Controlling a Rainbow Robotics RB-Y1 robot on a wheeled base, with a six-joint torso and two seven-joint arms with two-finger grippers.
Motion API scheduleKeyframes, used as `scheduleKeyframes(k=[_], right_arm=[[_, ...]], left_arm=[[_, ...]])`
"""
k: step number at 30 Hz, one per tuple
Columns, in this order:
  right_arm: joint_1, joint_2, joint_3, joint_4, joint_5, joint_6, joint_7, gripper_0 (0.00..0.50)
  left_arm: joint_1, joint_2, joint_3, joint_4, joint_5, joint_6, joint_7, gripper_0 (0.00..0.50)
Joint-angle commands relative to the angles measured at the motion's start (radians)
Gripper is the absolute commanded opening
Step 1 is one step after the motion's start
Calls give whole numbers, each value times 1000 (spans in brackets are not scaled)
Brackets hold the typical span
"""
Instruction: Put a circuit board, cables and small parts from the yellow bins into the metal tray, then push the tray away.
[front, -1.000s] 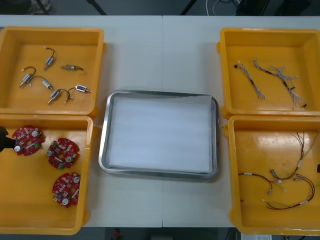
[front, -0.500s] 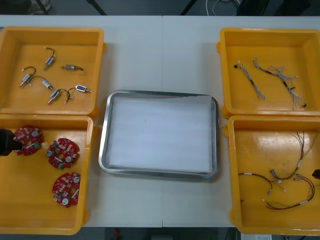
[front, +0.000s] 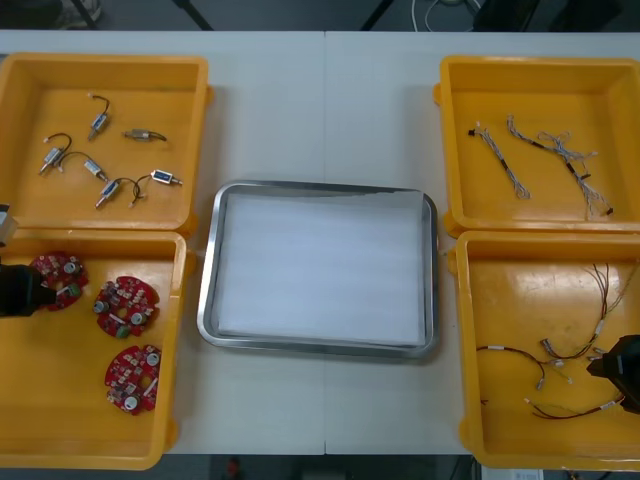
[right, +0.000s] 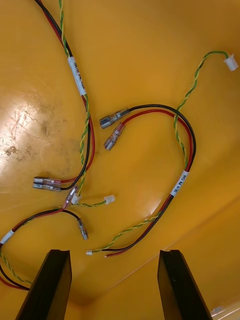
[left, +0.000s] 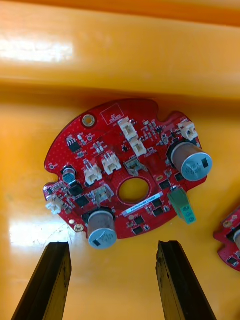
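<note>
Left side: my left gripper (front: 20, 290) (left: 112, 245) is low inside the near left bin (front: 60, 420), at its outer edge. It is released: the two fingers (left: 55, 280) stand apart with nothing between them. A round red circuit board (front: 58, 280) (left: 127, 170) lies flat on the bin floor just beyond the fingertips, close to the bin's far wall. I cannot tell whether the fingertips touch it. A second board (front: 126, 305) (left: 230, 240) lies just beside it, toward the tray. A third board (front: 133, 377) lies nearer the bin's front.

Right side: my right gripper (front: 622, 372) (right: 114, 252) is at the outer edge of the near right bin (front: 500, 300). It is also released, fingers (right: 175, 285) apart and holding nothing. Red, black and yellow-green cables (front: 560, 385) (right: 150, 150) lie in loose loops on the bin floor beyond the fingertips, several crossing one another.

Remaining stock: small metal parts (front: 100, 165) lie scattered in the far left bin (front: 30, 100). Thin pale cables (front: 545, 150) lie in the far right bin (front: 470, 80).

The tray (front: 205, 300) sits on the bench (front: 330, 100) between the bins. It is white inside, and its left rim is just beside the near left bin.
</note>
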Motion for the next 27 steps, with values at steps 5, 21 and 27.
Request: scheduleKeyframes(k=[5, 21, 27], right_arm=[[27, 14, 36, 66, 10, -75, -34, 500], [67, 15, 103, 190, 8, -199, -26, 500], [67, 15, 120, 210, 10, -213, -31, 500]], left_arm=[[22, 45, -24, 24, -25, -35, -62, 500], [16, 45, -57, 29, -49, -62, -37, 500], [15, 43, -63, 29, -57, -75, -31, 481]])
